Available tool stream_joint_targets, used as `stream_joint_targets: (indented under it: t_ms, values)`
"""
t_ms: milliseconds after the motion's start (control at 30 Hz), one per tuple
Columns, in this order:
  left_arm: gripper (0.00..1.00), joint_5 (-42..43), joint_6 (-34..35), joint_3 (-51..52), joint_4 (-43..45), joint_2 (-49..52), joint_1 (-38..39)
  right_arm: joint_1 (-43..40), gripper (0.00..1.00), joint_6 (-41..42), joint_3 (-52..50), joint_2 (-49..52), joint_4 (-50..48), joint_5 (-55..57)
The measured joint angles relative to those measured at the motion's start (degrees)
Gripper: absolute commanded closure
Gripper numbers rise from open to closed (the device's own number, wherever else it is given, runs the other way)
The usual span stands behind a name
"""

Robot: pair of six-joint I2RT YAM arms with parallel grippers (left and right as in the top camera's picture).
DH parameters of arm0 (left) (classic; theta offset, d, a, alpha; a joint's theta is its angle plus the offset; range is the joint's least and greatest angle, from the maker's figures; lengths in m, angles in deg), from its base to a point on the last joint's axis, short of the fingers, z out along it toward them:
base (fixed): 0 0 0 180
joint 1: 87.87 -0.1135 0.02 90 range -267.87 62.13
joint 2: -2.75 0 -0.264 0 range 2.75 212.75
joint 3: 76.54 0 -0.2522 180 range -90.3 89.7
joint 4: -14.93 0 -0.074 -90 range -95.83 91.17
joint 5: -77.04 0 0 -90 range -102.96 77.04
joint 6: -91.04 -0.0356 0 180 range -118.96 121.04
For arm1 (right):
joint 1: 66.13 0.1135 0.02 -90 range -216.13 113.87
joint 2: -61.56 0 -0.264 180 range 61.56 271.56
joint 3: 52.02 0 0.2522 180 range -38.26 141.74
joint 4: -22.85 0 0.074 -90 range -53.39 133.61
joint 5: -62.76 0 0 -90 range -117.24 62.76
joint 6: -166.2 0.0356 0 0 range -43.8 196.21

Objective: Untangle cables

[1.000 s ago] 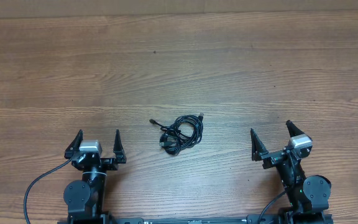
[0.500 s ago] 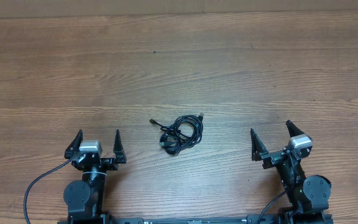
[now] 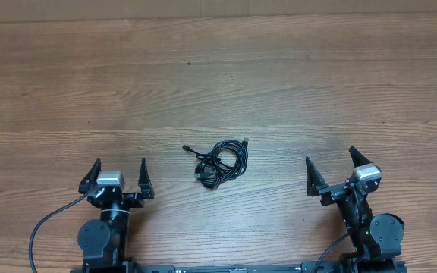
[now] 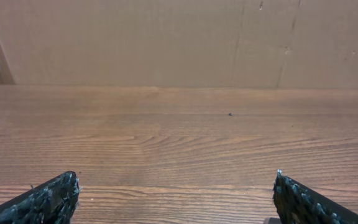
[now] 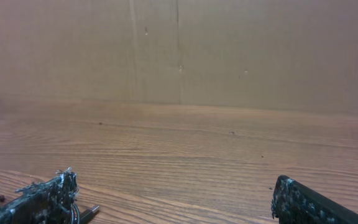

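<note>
The cables (image 3: 220, 162) lie as a small knotted black bundle on the wooden table, midway between the two arms, with plug ends poking out at the upper left and upper right. My left gripper (image 3: 119, 167) rests open near the front edge, to the bundle's lower left, holding nothing. My right gripper (image 3: 329, 163) is open as well, to the bundle's lower right. In the right wrist view a cable plug end (image 5: 87, 214) peeks out beside the left finger. The left wrist view shows only bare wood between the fingertips (image 4: 55, 193).
A brown cardboard wall (image 4: 179, 40) stands along the table's far edge. Thin black arm cables (image 3: 48, 224) run from the grippers to the front edge.
</note>
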Motion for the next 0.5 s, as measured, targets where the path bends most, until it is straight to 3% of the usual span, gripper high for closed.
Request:
stream_joint_targets:
  t_ms: [500]
  values:
    - [0.0,0.0,0.5,0.0,0.1,0.0,0.0,0.0,0.0,0.0,0.0,0.0,0.0,0.0]
